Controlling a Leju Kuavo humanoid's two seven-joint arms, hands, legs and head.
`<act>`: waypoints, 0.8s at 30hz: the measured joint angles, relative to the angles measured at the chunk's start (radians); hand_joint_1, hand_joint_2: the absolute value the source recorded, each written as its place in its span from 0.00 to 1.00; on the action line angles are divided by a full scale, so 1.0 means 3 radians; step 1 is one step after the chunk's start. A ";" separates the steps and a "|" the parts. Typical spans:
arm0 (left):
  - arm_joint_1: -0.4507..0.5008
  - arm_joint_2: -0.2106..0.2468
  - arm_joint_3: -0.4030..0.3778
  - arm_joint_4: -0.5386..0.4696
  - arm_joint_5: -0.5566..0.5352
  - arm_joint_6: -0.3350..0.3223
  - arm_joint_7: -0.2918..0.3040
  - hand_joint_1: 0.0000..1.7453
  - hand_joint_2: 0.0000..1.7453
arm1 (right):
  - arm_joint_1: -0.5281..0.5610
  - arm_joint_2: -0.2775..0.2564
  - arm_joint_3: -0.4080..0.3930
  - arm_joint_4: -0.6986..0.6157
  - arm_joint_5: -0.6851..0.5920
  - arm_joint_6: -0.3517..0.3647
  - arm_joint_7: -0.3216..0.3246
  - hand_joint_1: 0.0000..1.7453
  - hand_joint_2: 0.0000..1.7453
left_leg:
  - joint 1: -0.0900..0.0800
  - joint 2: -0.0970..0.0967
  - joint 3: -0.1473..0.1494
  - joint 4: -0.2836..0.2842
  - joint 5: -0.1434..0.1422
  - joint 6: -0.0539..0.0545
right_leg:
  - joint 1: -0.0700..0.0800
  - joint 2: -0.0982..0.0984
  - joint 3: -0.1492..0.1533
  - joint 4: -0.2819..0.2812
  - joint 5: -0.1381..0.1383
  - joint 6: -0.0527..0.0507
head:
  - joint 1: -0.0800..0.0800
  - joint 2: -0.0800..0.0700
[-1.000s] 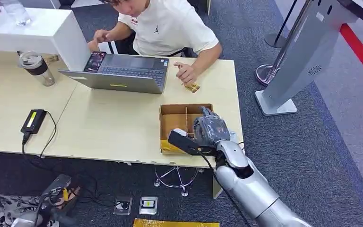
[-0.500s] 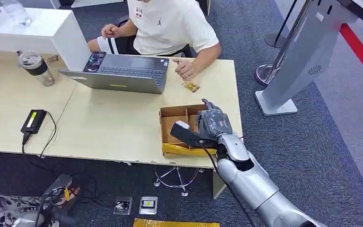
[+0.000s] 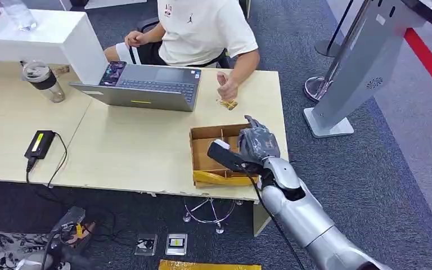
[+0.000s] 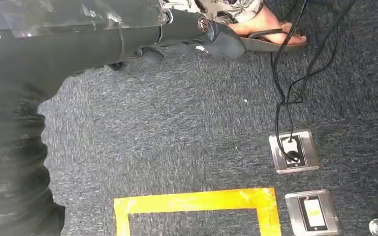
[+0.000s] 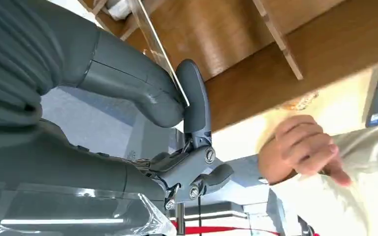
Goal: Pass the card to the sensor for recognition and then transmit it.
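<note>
From the head view, the right hand (image 3: 257, 145) hovers over a divided cardboard box (image 3: 205, 136) at the table's (image 3: 129, 152) near edge; no card can be made out here. A seated person's hand (image 3: 225, 89) rests beyond the box, beside a laptop (image 3: 146, 85).

The right wrist view shows a thin, clear card (image 5: 158, 51) pinched edge-on between thumb and finger, just above the box.

In the left wrist view, the left hand's (image 4: 197, 42) fingers hang curled over carpet, holding nothing.
</note>
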 joint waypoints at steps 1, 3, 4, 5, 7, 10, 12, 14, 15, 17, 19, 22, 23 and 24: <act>0.0000 -0.0001 0.0001 0.0000 0.0000 0.0001 -0.0003 0.00 1.00 | -0.0014 -0.0001 -0.0020 -0.0003 -0.0044 -0.0029 -0.0021 1.00 1.00 | 0.0000 0.0000 0.0000 0.0000 0.0000 0.0000 | 0.0000 0.0000 0.0000 0.0000 0.0000 0.0000 | 0.0000 0.0000; 0.0003 -0.0001 0.0010 0.0000 0.0013 0.0011 -0.0018 0.00 1.00 | -0.0059 -0.0010 -0.0084 -0.0040 -0.0192 -0.0102 -0.0087 1.00 1.00 | 0.0000 0.0000 0.0000 0.0000 0.0001 -0.0001 | 0.0000 0.0000 0.0000 0.0000 0.0001 0.0000 | 0.0001 0.0000; 0.0006 -0.0001 0.0017 0.0000 0.0018 0.0022 -0.0032 0.00 1.00 | -0.0098 -0.0017 -0.0123 -0.0075 -0.0286 -0.0150 -0.0134 1.00 1.00 | 0.0000 0.0000 0.0000 0.0001 0.0001 -0.0001 | 0.0000 0.0001 0.0000 0.0000 0.0002 0.0000 | 0.0001 0.0000; 0.0007 -0.0002 0.0018 0.0000 0.0020 0.0032 -0.0042 0.00 1.00 | -0.0154 -0.0023 -0.0165 -0.0124 -0.0408 -0.0206 -0.0193 1.00 1.00 | -0.0001 0.0001 0.0000 0.0001 0.0002 -0.0001 | -0.0001 0.0001 -0.0001 0.0000 0.0004 0.0001 | 0.0000 0.0000; 0.0007 -0.0010 0.0018 0.0001 0.0023 0.0059 -0.0066 0.00 1.00 | -0.0327 -0.0059 -0.0282 -0.0242 -0.0622 -0.0289 -0.0312 1.00 1.00 | -0.0002 0.0001 0.0000 0.0001 0.0002 -0.0001 | -0.0002 0.0001 -0.0002 0.0000 0.0005 0.0000 | 0.0000 0.0000; 0.0007 -0.0028 0.0018 0.0001 0.0023 0.0074 -0.0078 0.00 1.00 | -0.0618 -0.0114 -0.0444 -0.0366 -0.0774 -0.0323 -0.0406 1.00 1.00 | -0.0002 0.0001 0.0000 0.0001 0.0002 -0.0001 | -0.0002 0.0001 -0.0002 0.0000 0.0005 0.0000 | 0.0001 0.0000; 0.0005 -0.0044 0.0018 0.0001 0.0019 0.0083 -0.0079 0.00 1.00 | -0.0783 -0.0132 -0.0538 -0.0420 -0.0812 -0.0389 -0.0473 1.00 1.00 | -0.0002 0.0002 0.0000 0.0001 0.0002 -0.0001 | -0.0002 0.0002 -0.0003 0.0000 0.0006 0.0000 | 0.0001 0.0000; -0.0004 -0.0061 0.0018 0.0001 0.0010 0.0093 -0.0079 0.00 1.00 | -0.0944 -0.0137 -0.0609 -0.0437 -0.0829 -0.0446 -0.0526 1.00 1.00 | -0.0002 0.0003 0.0000 0.0001 0.0002 -0.0001 | -0.0002 0.0002 -0.0003 0.0000 0.0006 -0.0001 | 0.0001 0.0000; -0.0009 -0.0070 0.0018 0.0001 0.0006 0.0098 -0.0079 0.00 1.00 | -0.1015 -0.0140 -0.0634 -0.0437 -0.0836 -0.0464 -0.0548 1.00 1.00 | -0.0002 0.0002 0.0000 0.0001 0.0002 -0.0001 | -0.0002 0.0002 -0.0003 0.0000 0.0006 -0.0001 | 0.0001 0.0000; -0.0023 -0.0086 0.0014 0.0001 -0.0015 0.0101 -0.0079 0.00 1.00 | -0.1136 -0.0144 -0.0664 -0.0437 -0.0830 -0.0495 -0.0585 1.00 1.00 | -0.0002 0.0002 -0.0001 0.0001 0.0002 -0.0001 | -0.0001 0.0001 -0.0002 0.0000 0.0006 -0.0001 | 0.0001 0.0000; -0.0044 -0.0103 0.0009 0.0000 -0.0046 0.0099 -0.0078 0.00 1.00 | -0.1263 -0.0142 -0.0664 -0.0410 -0.0785 -0.0540 -0.0652 1.00 1.00 | -0.0002 0.0002 -0.0003 0.0001 0.0002 -0.0001 | -0.0001 0.0001 -0.0004 0.0002 0.0006 -0.0001 | 0.0000 0.0000; -0.0099 -0.0136 0.0006 -0.0001 -0.0085 0.0068 -0.0057 0.00 1.00 | -0.1504 -0.0114 -0.0662 -0.0235 -0.0690 -0.0609 -0.0746 1.00 1.00 | -0.0002 0.0001 -0.0003 0.0001 0.0003 -0.0002 | -0.0001 0.0001 -0.0004 0.0002 0.0006 -0.0001 | 0.0000 0.0000; -0.0119 -0.0145 0.0005 -0.0001 -0.0093 0.0060 -0.0047 0.00 1.00 | -0.1581 -0.0097 -0.0660 -0.0138 -0.0666 -0.0640 -0.0777 1.00 1.00 | -0.0002 0.0001 -0.0004 0.0001 0.0003 -0.0002 | -0.0001 0.0001 -0.0004 0.0002 0.0006 -0.0001 | 0.0000 0.0000; -0.0138 -0.0158 0.0004 -0.0003 -0.0100 0.0056 -0.0038 0.00 1.00 | -0.1646 -0.0078 -0.0659 -0.0035 -0.0650 -0.0664 -0.0801 1.00 1.00 | -0.0001 0.0001 -0.0003 0.0001 0.0004 -0.0003 | -0.0001 0.0001 -0.0003 0.0002 0.0006 -0.0001 | 0.0001 0.0000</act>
